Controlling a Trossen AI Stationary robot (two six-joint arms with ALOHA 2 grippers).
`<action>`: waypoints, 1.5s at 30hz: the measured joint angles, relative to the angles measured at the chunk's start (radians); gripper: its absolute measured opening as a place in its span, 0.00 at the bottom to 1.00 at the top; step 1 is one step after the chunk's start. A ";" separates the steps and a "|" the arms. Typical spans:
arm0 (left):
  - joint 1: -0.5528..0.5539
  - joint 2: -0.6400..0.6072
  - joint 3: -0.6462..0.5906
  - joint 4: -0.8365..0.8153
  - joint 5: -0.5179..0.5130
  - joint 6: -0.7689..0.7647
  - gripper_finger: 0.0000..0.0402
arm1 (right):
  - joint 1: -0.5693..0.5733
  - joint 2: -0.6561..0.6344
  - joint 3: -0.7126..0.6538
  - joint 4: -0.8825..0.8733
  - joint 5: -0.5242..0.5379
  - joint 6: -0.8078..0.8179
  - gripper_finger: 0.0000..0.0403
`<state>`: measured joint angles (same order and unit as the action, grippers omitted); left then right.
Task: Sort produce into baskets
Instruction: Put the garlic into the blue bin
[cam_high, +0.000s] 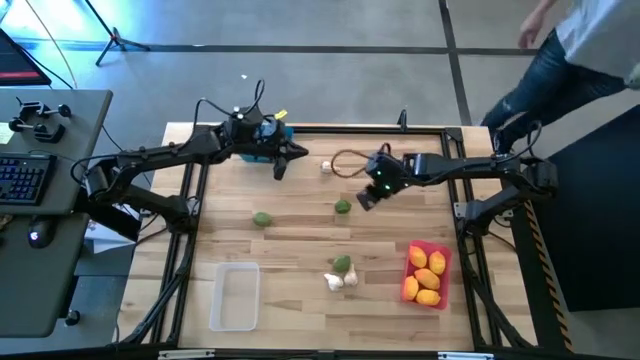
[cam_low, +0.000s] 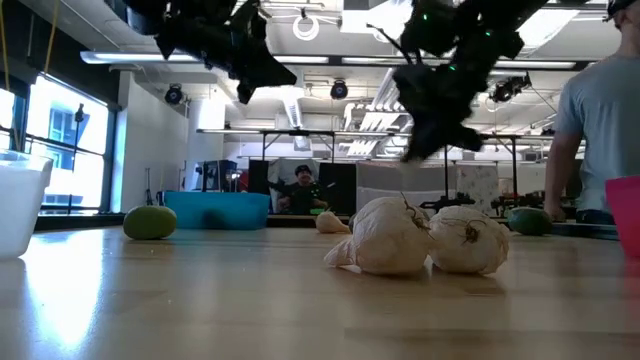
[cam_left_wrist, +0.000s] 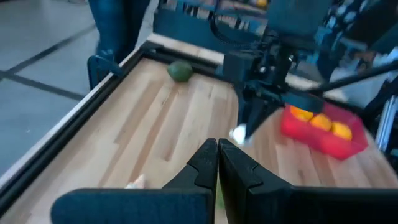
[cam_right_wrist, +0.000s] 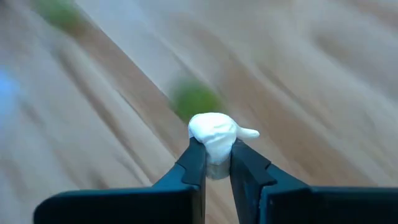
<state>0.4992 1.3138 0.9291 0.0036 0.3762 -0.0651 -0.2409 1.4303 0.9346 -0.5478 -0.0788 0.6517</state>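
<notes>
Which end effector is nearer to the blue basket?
Left. The left end effector hangs just beside the blue basket; the right end effector is farther, mid-table.

A grey floor surrounds the wooden table, with a desk and keyboard alongside.

Two whitish papery garlic bulbs sit touching on the pale wooden table; a dull green oval fruit lies beside a blue plastic bin.
</notes>
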 joint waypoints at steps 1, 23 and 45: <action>0.000 -0.003 -0.028 0.046 0.003 -0.027 0.00 | 0.000 0.000 0.001 0.075 0.000 0.002 0.08; 0.063 -0.264 -0.314 0.272 -0.081 -0.143 0.00 | -0.086 0.338 0.145 0.888 -0.036 0.013 0.08; 0.110 -0.366 -0.314 0.177 -0.123 -0.142 0.00 | -0.134 0.914 0.990 0.428 0.024 -0.141 0.08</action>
<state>0.6094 0.9478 0.6155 0.1810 0.2535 -0.2070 -0.3752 2.3447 1.9245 -0.1198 -0.0547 0.5110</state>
